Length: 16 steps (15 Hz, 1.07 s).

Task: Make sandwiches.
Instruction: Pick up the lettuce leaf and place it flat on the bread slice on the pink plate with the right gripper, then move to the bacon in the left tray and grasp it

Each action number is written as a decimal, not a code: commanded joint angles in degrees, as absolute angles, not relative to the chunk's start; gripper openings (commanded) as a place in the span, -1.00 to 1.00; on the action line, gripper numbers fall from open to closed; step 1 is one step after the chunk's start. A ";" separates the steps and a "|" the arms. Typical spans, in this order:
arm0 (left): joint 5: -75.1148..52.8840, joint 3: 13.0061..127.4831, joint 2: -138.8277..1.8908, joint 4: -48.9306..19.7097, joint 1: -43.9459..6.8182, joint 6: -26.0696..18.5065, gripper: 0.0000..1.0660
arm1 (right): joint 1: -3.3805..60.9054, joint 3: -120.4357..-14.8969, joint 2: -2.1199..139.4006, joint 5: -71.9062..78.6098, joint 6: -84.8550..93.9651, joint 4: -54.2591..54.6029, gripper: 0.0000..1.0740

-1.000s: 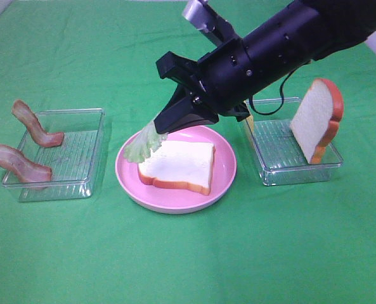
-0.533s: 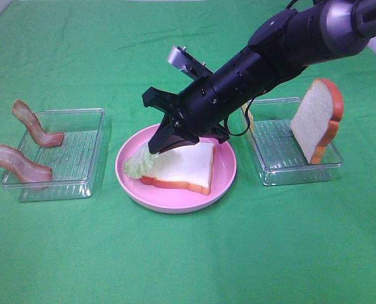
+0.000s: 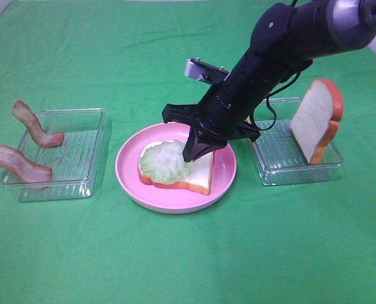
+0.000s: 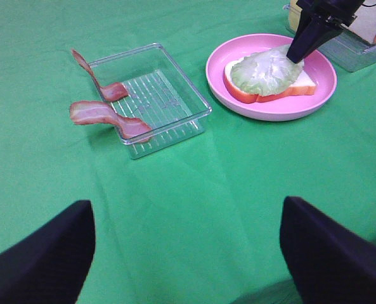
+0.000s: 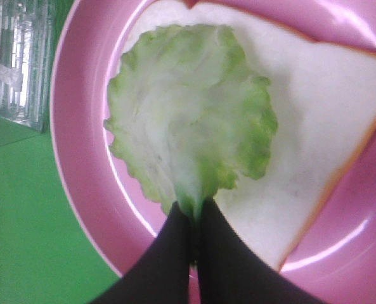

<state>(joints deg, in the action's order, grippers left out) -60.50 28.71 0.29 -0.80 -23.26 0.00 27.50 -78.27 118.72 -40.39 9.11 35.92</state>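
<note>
1. Ruffled pale-green lettuce leaf (image 3: 164, 162) lies flat on the white square bread slice (image 3: 202, 175) with orange-brown crust, on the round glossy pink plate (image 3: 175, 204).
2. Black right gripper (image 5: 193, 231): fingers pressed together, pinching the leaf's stem edge (tips pointing down at the slice).
3. Black left gripper (image 4: 188, 218): spread wide, nothing between, well apart from the plate.
4. Two wavy reddish-brown bacon strips (image 3: 34, 123) hang over the rim of the ribbed clear plastic tray (image 3: 80, 185); a second bread slice (image 3: 314, 120) stands on edge in the other clear tray (image 3: 289, 172).

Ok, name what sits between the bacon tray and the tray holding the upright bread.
The pink plate, with a bread slice and lettuce; the exterior high view shows it.
</note>
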 commanded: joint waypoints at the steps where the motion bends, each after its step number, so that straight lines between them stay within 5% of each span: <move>1: -59.87 28.59 1.43 -1.15 -23.26 0.34 0.43 | 27.62 -78.50 118.37 -40.22 7.68 33.75 -0.88; 6: -59.87 28.59 1.43 -1.15 -23.26 0.34 0.43 | 27.62 -78.50 116.20 -41.60 7.68 30.48 0.45; 16: -59.87 28.59 1.43 -1.15 -23.26 0.34 0.43 | 27.62 -76.49 91.16 -57.07 4.01 9.00 0.47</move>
